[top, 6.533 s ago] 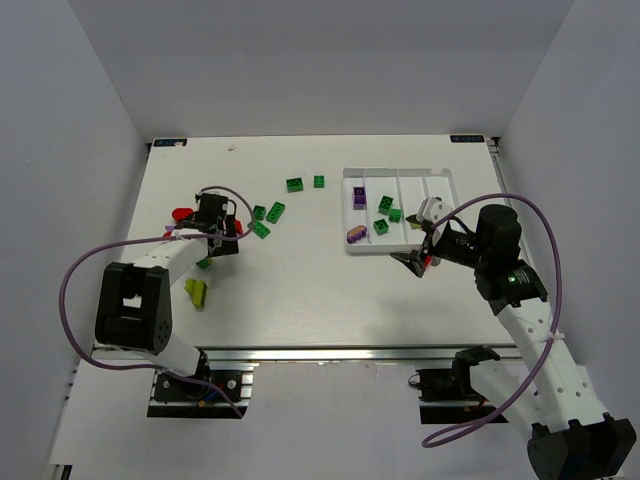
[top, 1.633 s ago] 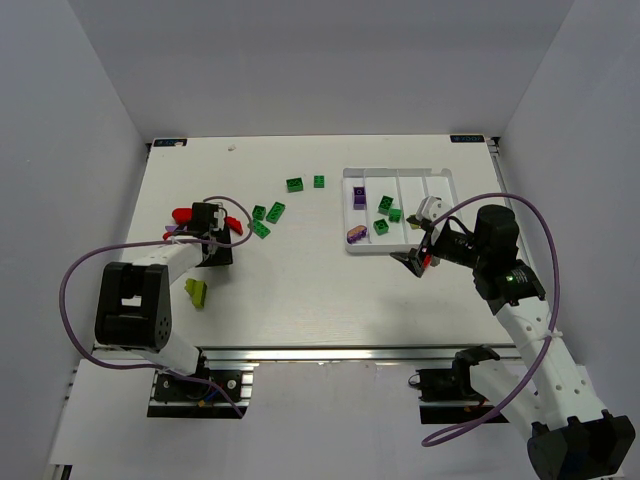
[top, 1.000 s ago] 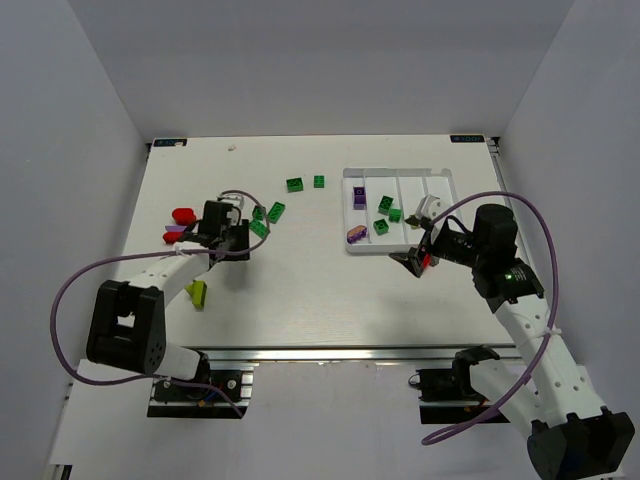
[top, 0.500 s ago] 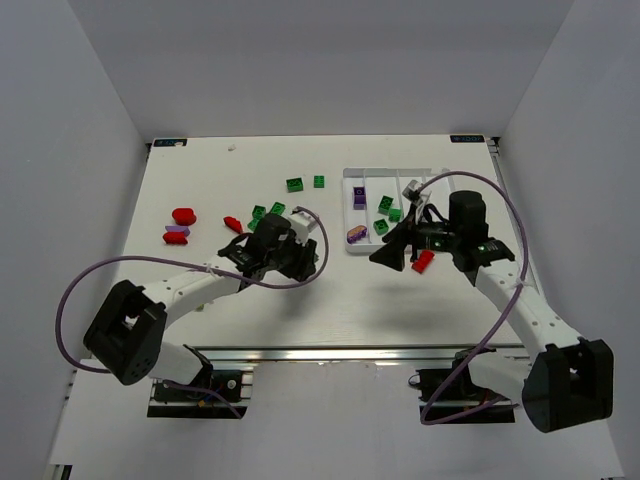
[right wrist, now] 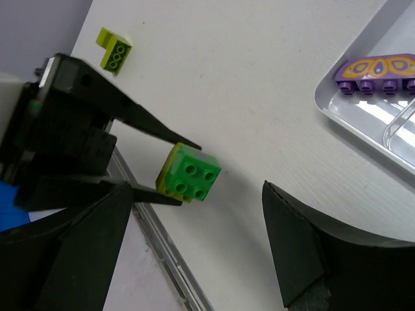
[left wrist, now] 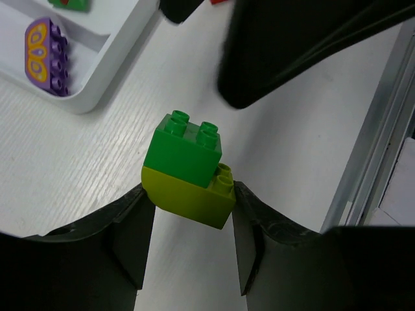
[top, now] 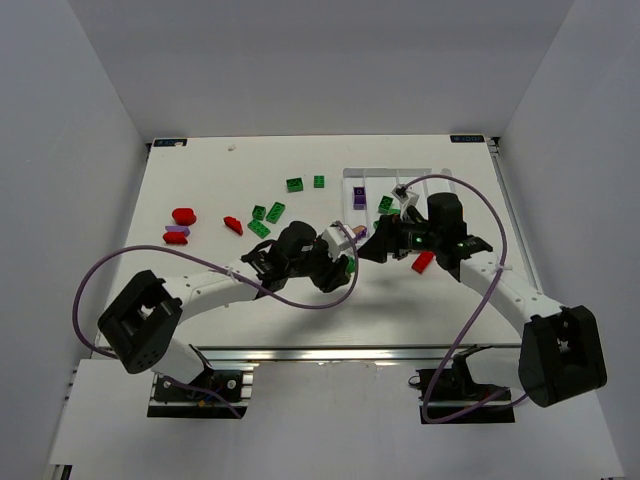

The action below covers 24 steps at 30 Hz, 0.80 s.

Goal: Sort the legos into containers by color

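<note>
My left gripper (top: pixel 347 262) is shut on a two-brick stack, a green brick (left wrist: pixel 183 148) on top of a yellow-green one (left wrist: pixel 192 194), held above the table just in front of the white tray (top: pixel 380 171). My right gripper (top: pixel 378 248) stands open right beside it, its fingers (right wrist: pixel 301 240) facing the stack (right wrist: pixel 190 173) without touching it. The tray holds purple (top: pixel 359 195) and green (top: pixel 385 204) legos; a patterned purple one (left wrist: pixel 45 55) lies at its near corner. Loose green legos (top: pixel 276 211) and red ones (top: pixel 184 216) lie on the left of the table.
A red lego (top: pixel 422 262) lies on the table just in front of the tray, under the right arm. A yellow-green lego (right wrist: pixel 114 48) sits near the front left. A purple one (top: pixel 178 231) lies by the red ones. The table's metal front rail (left wrist: pixel 382 129) is close.
My left arm has swung right from the left of the table to the centre, carrying the stack. My right gripper has moved left to meet it, leaving a red lego by the tray.
</note>
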Each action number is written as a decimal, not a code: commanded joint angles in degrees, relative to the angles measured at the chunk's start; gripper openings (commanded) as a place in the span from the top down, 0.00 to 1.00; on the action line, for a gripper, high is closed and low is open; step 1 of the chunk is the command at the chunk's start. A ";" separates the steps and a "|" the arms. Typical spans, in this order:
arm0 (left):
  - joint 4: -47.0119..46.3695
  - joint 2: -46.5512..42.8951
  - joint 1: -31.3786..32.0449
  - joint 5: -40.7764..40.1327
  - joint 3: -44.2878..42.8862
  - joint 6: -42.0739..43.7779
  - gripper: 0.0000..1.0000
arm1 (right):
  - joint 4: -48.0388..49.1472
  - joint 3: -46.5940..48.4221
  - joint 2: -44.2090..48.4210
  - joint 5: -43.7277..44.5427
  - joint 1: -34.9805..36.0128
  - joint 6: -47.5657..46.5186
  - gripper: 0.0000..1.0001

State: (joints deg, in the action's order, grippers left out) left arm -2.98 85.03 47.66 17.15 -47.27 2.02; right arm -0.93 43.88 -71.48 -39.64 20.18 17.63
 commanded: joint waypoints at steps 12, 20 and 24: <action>-7.13 0.83 4.46 1.22 -3.36 1.32 0.60 | 3.13 0.07 -4.19 2.37 2.67 2.68 0.22; -5.54 0.92 4.46 -2.82 -4.15 3.07 0.60 | 1.98 -0.11 -3.23 2.37 2.75 2.06 0.25; -5.45 1.01 4.37 -4.22 -4.41 3.52 0.60 | 1.98 -0.20 -3.05 1.93 2.75 2.06 0.27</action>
State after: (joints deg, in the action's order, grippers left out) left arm -7.92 86.61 51.92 14.63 -49.28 4.36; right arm 0.38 43.22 -75.94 -37.43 22.63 20.38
